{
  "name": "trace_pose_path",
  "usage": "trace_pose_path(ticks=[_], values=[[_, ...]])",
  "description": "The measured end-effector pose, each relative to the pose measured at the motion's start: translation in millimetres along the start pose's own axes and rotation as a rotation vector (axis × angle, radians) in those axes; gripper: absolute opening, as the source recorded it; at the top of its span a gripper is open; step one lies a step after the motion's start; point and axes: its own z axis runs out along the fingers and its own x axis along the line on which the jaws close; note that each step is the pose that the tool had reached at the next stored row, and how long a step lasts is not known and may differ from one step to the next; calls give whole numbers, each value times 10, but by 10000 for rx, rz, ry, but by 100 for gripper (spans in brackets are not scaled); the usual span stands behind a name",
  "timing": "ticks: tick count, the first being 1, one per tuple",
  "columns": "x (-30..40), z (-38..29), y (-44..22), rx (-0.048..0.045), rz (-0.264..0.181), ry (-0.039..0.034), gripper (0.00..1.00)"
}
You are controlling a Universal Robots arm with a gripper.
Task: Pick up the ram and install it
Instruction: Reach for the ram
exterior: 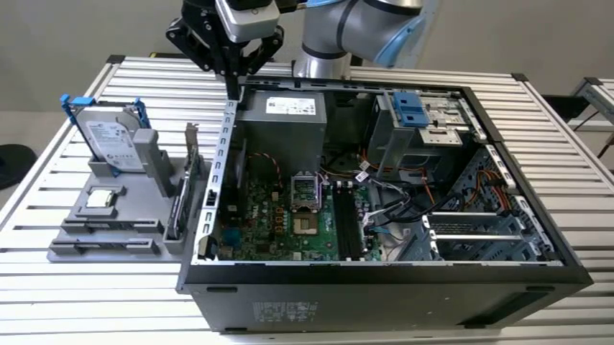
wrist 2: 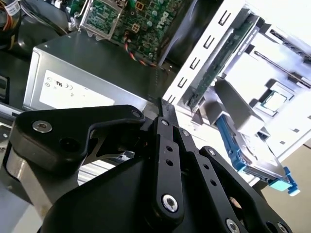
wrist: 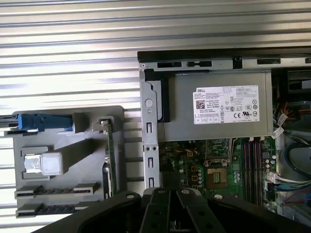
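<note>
My gripper (exterior: 233,92) hangs above the back corner of the open computer case (exterior: 384,277), on the exterior view's left. Its fingers are shut with nothing between them. Both wrist views show the black fingers (wrist 2: 164,109) pressed together. A grey holder (exterior: 67,248) sits on the table beside the case. In it two long slots, which look like the ram's places, lie next to the upright expansion card (exterior: 192,154). The first wrist view shows the same slots (wrist: 104,177) beside the card's green edge (wrist: 111,145). The gripper is well above and behind them. The motherboard's long black memory slots (exterior: 346,223) (wrist: 250,165) lie inside the case.
The holder also carries a silver hard drive in a blue frame (exterior: 111,140) and a square chip (exterior: 101,201). The grey power supply (exterior: 283,118) and cable bundles (exterior: 393,208) fill the case. The slatted table (exterior: 57,302) surrounds everything.
</note>
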Motion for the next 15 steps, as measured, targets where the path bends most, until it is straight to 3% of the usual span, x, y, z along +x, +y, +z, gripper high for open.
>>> trace_pose_path(ticks=[10, 15], values=[[243, -5, -17, 0, 1, 0, 0], [319, -8, -22, 1, 0, 1, 0]])
